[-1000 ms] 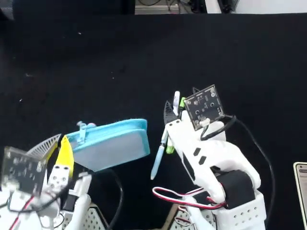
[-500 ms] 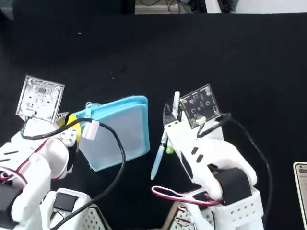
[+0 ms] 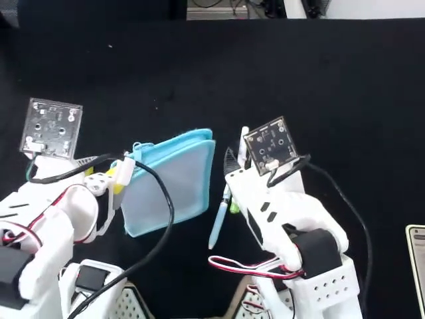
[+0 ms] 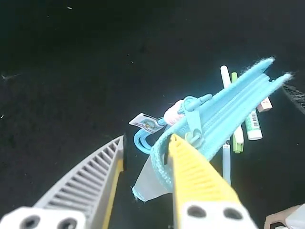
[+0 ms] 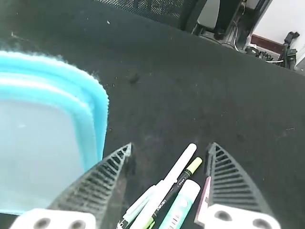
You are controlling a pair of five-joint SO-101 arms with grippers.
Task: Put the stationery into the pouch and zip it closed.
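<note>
Blue fabric pouch [image 3: 169, 183] is upright over the black surface [image 3: 319, 80], one corner poking between the left claw [image 4: 146, 139] fingers, which are spread apart. Nothing looks packed yet, I'd say: the pens and markers [image 5: 167, 186] are lying loose just beside it, with the right claw [image 5: 170, 146] hanging wide open over them. Loading and zipping are both left. The pouch is showing a pale see-through panel, fuzzy edging and a dangling zip pull [image 4: 192, 123].

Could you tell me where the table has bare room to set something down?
Bare table spans the far side beyond the pouch, and right of the right arm. Crowded: pens lie beside the pouch, under the right gripper.
</note>
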